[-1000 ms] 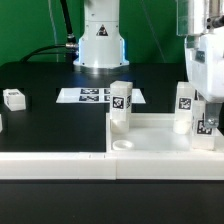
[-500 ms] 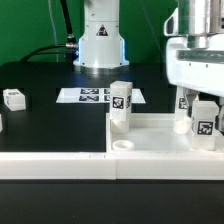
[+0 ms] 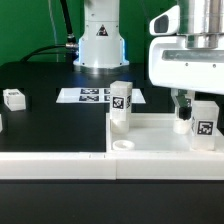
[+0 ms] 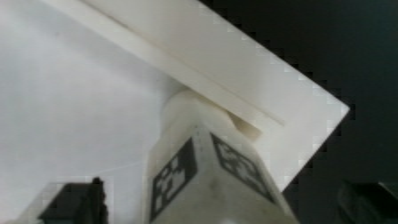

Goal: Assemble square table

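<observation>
Exterior view: the square table top (image 3: 165, 142) lies on the black tabletop (image 3: 45, 125), at about 4 o'clock of the frame. Its raised rim shows, and a round socket (image 3: 123, 144) at the near corner.

Three tagged legs stand upright on the top. One leg (image 3: 120, 106) is at the corner toward the exterior view's left. A second leg (image 3: 185, 110) stands farther back at 3 o'clock. The third leg (image 3: 207, 124) is at the frame's edge.

The end effector (image 3: 193, 98) hangs directly above the third leg, its fingers reaching down around the leg's upper part. Whether the fingers press the leg cannot be told.

A loose leg (image 3: 14, 98) lies at 9 o'clock. The marker board (image 3: 88, 96) lies flat near frame centre. A long white rail (image 3: 55, 165) runs along the near edge.

Wrist view: the third leg (image 4: 210, 165) fills the middle, tags on two faces, dark fingertips (image 4: 75, 203) on either side.
</observation>
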Motion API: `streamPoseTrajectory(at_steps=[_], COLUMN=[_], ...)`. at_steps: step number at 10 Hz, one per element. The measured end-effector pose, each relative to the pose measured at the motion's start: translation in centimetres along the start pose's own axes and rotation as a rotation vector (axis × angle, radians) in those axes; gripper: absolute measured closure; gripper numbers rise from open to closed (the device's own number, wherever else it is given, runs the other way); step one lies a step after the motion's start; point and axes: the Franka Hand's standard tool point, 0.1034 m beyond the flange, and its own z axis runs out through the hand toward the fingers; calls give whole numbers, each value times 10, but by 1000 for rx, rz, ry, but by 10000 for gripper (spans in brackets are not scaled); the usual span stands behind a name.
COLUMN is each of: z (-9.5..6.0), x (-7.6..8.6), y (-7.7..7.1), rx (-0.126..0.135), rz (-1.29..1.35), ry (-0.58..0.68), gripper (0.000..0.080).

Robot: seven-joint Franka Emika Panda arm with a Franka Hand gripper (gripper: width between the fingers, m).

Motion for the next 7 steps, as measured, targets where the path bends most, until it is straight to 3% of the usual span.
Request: streamPoseTrajectory(at_steps=[3,7], z=[0,0], x=[4,4], y=[2,3], rx=[-25,-26], rz=[-544,-543], ry=[14,19], gripper=[150,175])
